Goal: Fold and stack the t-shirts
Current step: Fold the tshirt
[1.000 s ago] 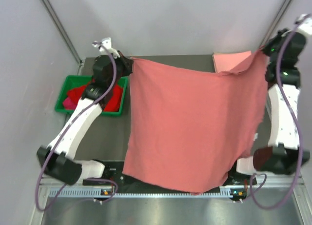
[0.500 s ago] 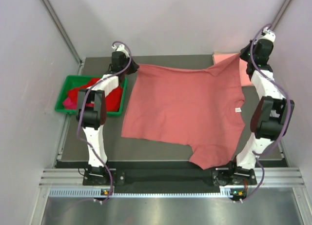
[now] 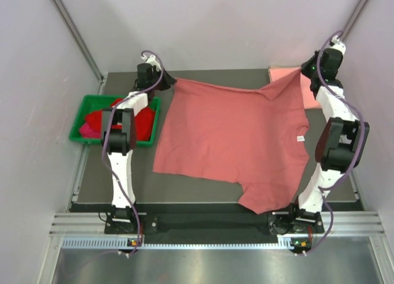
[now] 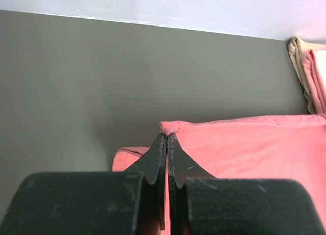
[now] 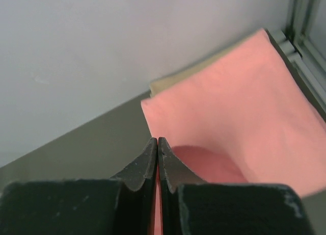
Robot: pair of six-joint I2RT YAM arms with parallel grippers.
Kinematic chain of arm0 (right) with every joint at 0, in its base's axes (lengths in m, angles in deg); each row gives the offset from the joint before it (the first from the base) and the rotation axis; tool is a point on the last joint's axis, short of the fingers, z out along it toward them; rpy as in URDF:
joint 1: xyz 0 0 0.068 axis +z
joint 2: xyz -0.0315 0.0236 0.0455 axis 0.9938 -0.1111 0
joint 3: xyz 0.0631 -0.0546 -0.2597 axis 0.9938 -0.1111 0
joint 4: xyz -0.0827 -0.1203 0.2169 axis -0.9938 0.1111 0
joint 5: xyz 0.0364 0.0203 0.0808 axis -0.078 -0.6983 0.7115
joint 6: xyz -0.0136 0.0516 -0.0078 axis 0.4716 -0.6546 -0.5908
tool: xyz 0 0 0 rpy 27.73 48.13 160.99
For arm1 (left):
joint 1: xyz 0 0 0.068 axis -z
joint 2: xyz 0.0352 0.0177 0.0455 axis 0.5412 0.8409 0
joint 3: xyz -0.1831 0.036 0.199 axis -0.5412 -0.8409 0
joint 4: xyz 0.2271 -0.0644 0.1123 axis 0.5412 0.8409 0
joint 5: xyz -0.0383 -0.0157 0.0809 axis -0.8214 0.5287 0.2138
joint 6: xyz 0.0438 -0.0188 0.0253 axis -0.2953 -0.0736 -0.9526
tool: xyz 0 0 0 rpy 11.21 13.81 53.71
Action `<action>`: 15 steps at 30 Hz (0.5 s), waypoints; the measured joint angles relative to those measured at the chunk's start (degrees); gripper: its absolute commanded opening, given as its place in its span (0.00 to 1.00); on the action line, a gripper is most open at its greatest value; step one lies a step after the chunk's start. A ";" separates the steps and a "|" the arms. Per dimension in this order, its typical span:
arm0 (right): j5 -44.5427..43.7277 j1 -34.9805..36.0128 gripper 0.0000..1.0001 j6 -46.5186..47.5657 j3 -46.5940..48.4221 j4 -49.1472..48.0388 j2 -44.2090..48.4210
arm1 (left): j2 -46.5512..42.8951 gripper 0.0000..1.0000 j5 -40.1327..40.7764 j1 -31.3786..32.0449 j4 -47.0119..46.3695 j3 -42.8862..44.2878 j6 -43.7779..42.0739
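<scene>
A dusty rose-red t-shirt (image 3: 231, 142) lies partly on the dark table, its near sleeve hanging over the front edge. My left gripper (image 3: 165, 82) is shut on its far left corner; the wrist view shows the cloth (image 4: 244, 143) pinched at the tips of that gripper (image 4: 167, 136). My right gripper (image 3: 306, 73) is shut on its far right corner, a thin strip of red cloth (image 5: 204, 163) showing between the jaws of that gripper (image 5: 157, 140). A folded salmon pink t-shirt (image 3: 284, 76) lies at the far right corner, also in the right wrist view (image 5: 239, 118).
A green plastic bin (image 3: 90, 101) at the left holds red and magenta shirts (image 3: 104, 121). Grey walls enclose the back and sides. A beige folded cloth (image 4: 300, 61) lies under the pink one. The metal rail (image 3: 215, 241) runs along the front.
Both arms have stretched far back and lowered; the shirt, held up hanging a second ago, now lies partly on the table, its far edge still held up. Little moved in the last half second.
</scene>
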 measured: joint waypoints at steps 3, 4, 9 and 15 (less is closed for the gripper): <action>-2.01 -0.24 0.00 -1.22 -4.26 4.63 4.52 | -0.02 0.00 -2.10 -0.79 0.22 0.02 -0.48; -2.75 -0.55 0.00 -2.01 -5.70 6.51 6.54 | -0.02 0.00 -3.13 -1.09 0.24 -0.02 -0.46; -3.80 -3.37 0.00 -4.50 -12.48 14.27 16.57 | -0.26 0.00 -6.86 -2.97 1.57 -1.44 -0.28; -4.11 -6.12 0.00 -5.53 -22.82 19.30 27.65 | -1.70 0.00 -9.25 -4.50 7.54 -3.87 -2.27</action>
